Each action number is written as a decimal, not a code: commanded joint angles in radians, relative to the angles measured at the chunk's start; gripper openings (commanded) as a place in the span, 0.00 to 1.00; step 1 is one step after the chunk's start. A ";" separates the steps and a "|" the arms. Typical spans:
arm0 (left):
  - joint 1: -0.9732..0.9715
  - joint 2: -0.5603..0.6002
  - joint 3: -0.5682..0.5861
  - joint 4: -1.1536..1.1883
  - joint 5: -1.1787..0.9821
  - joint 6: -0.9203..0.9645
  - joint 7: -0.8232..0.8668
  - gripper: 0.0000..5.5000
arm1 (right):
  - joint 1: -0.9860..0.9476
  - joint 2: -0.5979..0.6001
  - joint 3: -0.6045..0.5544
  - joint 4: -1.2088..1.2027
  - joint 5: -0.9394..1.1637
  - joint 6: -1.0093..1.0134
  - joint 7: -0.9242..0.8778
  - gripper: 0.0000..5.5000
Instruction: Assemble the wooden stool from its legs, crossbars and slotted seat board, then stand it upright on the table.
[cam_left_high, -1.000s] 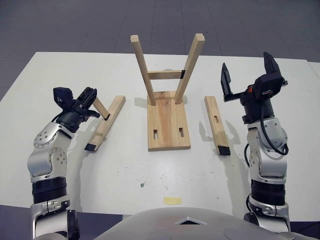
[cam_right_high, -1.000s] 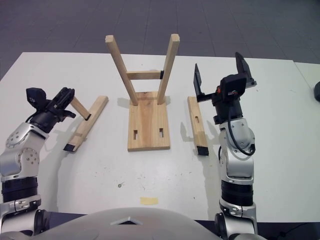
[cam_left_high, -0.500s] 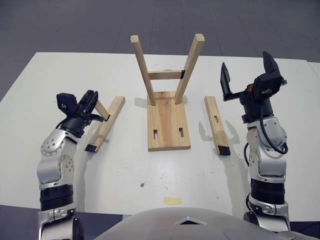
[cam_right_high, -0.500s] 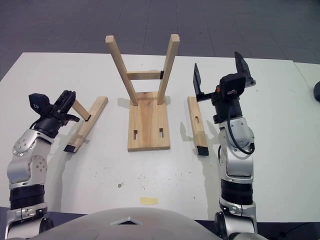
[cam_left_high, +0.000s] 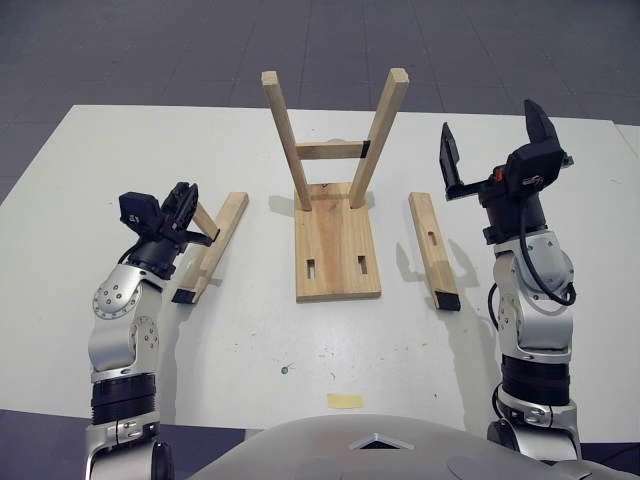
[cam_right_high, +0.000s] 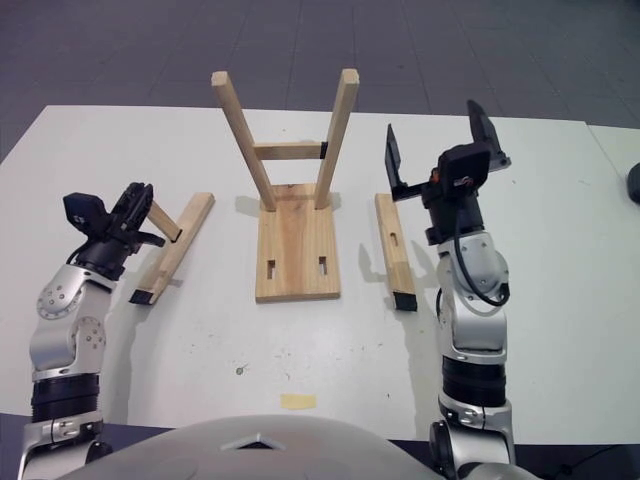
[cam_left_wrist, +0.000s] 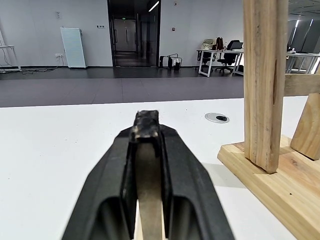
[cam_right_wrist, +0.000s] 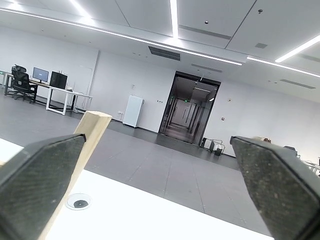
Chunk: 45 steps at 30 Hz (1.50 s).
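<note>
One short crossbar clamped in left gripper, jutting from left leg; right gripper spread wide, raised just beside right leg.

Seat board flat, two crossbar-joined legs upright on it; loose leg flat either side.

Surface white, small yellow scrap. Seat board, crossbar pale grained wood. Loose leg pale, black end. Left claw, right claw black.
</note>
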<state>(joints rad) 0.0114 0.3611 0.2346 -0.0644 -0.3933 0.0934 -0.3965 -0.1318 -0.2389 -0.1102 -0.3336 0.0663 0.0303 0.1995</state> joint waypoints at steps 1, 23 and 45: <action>0.021 -0.005 -0.033 0.026 0.034 0.084 0.023 0.08 | -0.018 -0.007 0.008 0.007 -0.006 -0.006 0.004 0.98; -0.150 0.037 0.020 -0.131 -0.023 0.216 0.050 0.56 | -0.039 0.005 0.026 0.039 -0.011 -0.028 -0.007 0.98; -0.467 0.109 0.096 -0.178 -0.136 0.457 0.117 0.98 | -0.010 0.023 0.043 0.014 -0.022 -0.024 -0.032 0.98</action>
<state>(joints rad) -0.4093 0.4631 0.3399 -0.2805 -0.5214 0.5266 -0.2821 -0.1523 -0.2247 -0.0697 -0.3013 0.0543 0.0017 0.1799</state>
